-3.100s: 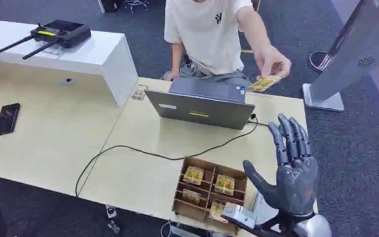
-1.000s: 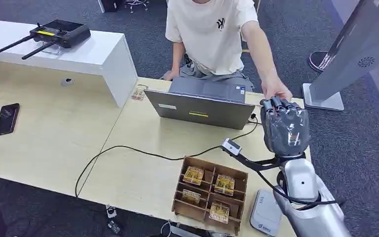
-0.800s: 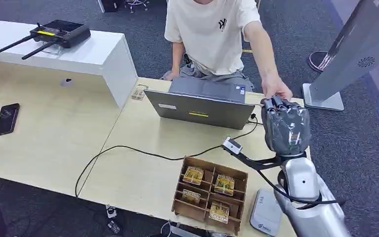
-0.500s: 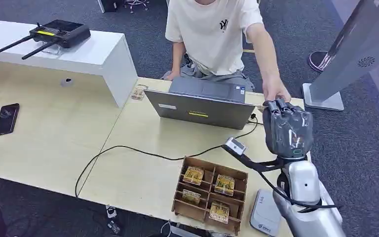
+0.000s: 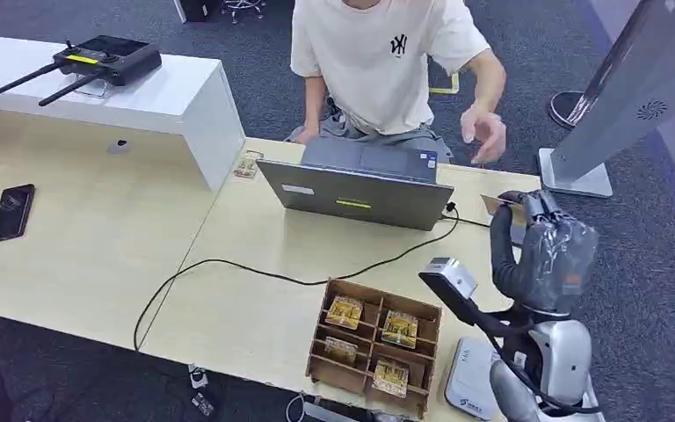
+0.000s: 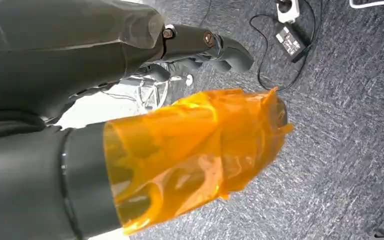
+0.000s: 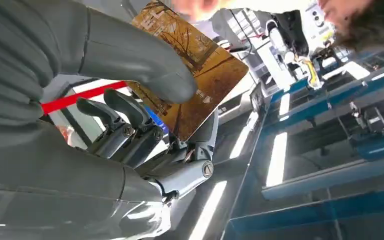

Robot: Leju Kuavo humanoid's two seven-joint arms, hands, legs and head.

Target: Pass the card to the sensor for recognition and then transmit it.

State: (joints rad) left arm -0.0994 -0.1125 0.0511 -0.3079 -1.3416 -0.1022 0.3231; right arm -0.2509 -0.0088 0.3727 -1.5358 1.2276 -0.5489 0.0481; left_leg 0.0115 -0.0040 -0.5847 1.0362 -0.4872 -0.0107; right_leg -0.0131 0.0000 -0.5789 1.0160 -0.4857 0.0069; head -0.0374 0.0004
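With the card (image 7: 192,75) pinched under its thumb, the right hand (image 5: 545,251) is drawing back, presumably heading for the sensor (image 5: 473,380); left hand's state, cannot tell.

Dark grey right hand (image 5: 549,251); silver forearm (image 5: 558,356)

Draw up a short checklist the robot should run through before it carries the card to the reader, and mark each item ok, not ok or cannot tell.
1. Card held by the right hand, thumb pressing on its face: ok.
2. Person's hand drawn back, apart from the card: ok.
3. Grey reader on the table near the robot, top bare: ok.
4. Way down to the reader past the cardboard tray: cannot tell.
5. Left hand away from the table, over the floor: ok.
6. Which card face will meet the reader: cannot tell.
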